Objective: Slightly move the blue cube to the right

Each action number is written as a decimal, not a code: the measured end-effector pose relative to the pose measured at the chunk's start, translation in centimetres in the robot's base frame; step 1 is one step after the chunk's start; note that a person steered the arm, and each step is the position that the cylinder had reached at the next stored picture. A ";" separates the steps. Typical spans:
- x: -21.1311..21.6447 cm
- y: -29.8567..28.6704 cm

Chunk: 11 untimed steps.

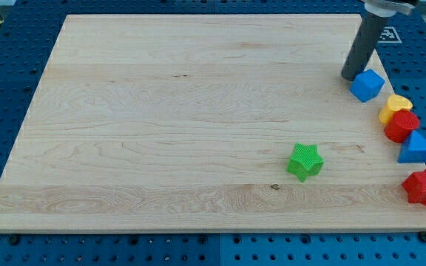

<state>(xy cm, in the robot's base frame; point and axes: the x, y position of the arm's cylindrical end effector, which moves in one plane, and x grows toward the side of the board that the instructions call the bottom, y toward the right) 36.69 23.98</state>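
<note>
The blue cube (367, 85) sits near the right edge of the wooden board (161, 118), toward the view's top. My tip (350, 77) stands on the board just to the cube's upper left, touching or almost touching its left side. The dark rod rises from there toward the view's top right.
Below the blue cube, along the right edge, lie a yellow block (394, 107), a red block (401, 125), a blue triangular block (418, 147) and a red star-like block (424, 186). A green star (305, 161) lies right of the board's middle, lower down.
</note>
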 end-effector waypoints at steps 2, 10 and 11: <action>0.7 -0.3; 2.5 -6.9; 2.5 -6.9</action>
<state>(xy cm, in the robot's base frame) 39.20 17.05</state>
